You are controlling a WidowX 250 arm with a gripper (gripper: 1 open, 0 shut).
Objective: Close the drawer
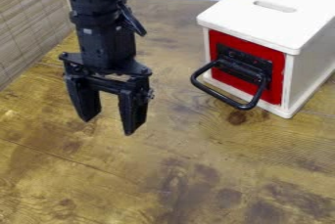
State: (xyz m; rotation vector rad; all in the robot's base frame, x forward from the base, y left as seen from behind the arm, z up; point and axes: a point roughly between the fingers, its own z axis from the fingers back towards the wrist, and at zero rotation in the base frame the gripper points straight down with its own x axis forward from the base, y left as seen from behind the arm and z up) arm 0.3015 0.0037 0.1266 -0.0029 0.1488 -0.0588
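Observation:
A white box-shaped cabinet [275, 18] with a slot on top stands at the right of the wooden table. Its red drawer [230, 52] faces left-front, with a black panel and a large black loop handle [220, 87] hanging out toward the table. My black gripper [106, 115] hangs over the table at the left, well apart from the handle. Its two fingers point down and stand apart, open, with nothing between them.
The wooden table [197, 179] runs across the view with dark stains in front. A slatted wooden wall [26, 22] borders the left side.

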